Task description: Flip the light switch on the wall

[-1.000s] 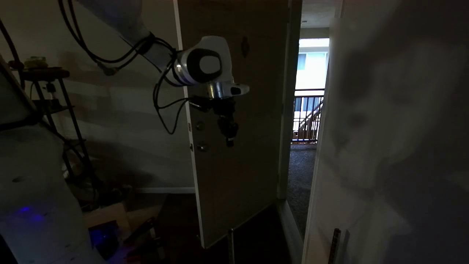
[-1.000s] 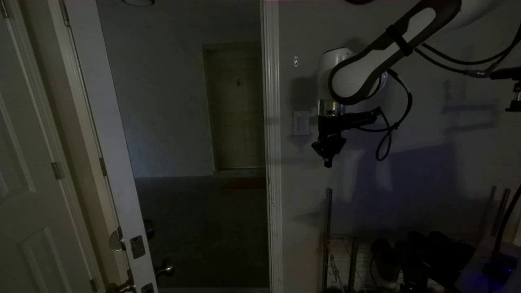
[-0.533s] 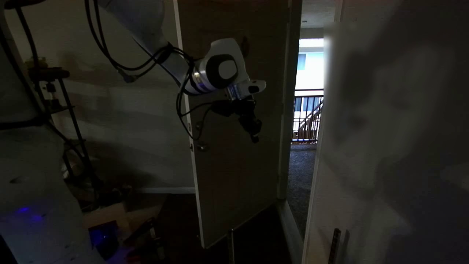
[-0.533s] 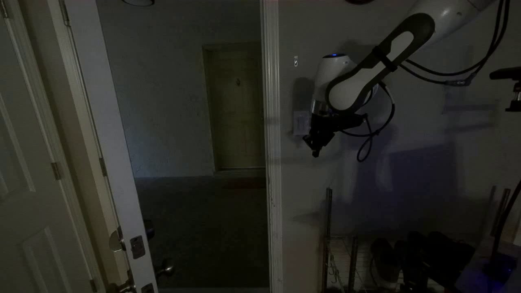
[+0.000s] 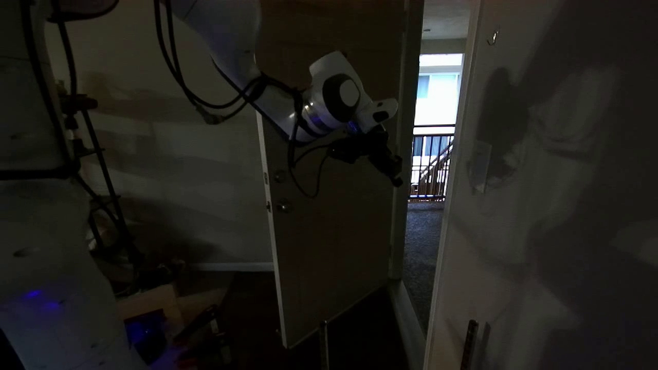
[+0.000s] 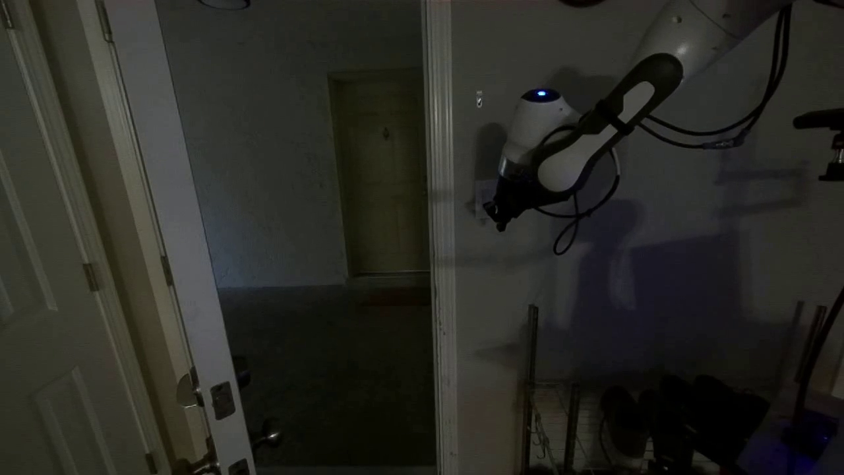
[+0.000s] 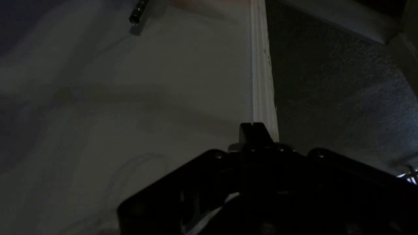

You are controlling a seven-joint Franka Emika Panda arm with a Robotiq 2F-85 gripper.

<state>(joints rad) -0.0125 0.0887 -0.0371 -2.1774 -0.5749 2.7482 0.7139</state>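
Note:
The light switch, a small white plate on the wall [image 5: 514, 246], shows in an exterior view [image 5: 482, 167]. It also shows in an exterior view [image 6: 483, 192], where the gripper covers its lower right part. My gripper [image 5: 397, 181] is black, shut and empty, tilted down toward the wall. A gap shows between it and the switch plate. It also appears in an exterior view [image 6: 501, 227], overlapping the plate's corner. In the wrist view the fingertips meet [image 7: 252, 124] in front of the wall [image 7: 183, 75] near the door trim; the switch cannot be made out there.
An open door [image 5: 334, 257] with a metal knob [image 5: 284, 206] stands behind the arm. The doorway trim [image 6: 440, 264] runs beside the switch. A small hook [image 6: 479, 99] is above it. A metal rack [image 6: 533, 356] with dark items stands below.
The arm has moved toward the wall and the switch, and the gripper has risen and tilted more toward the wall. The gripper now overlaps the switch plate in an exterior view.

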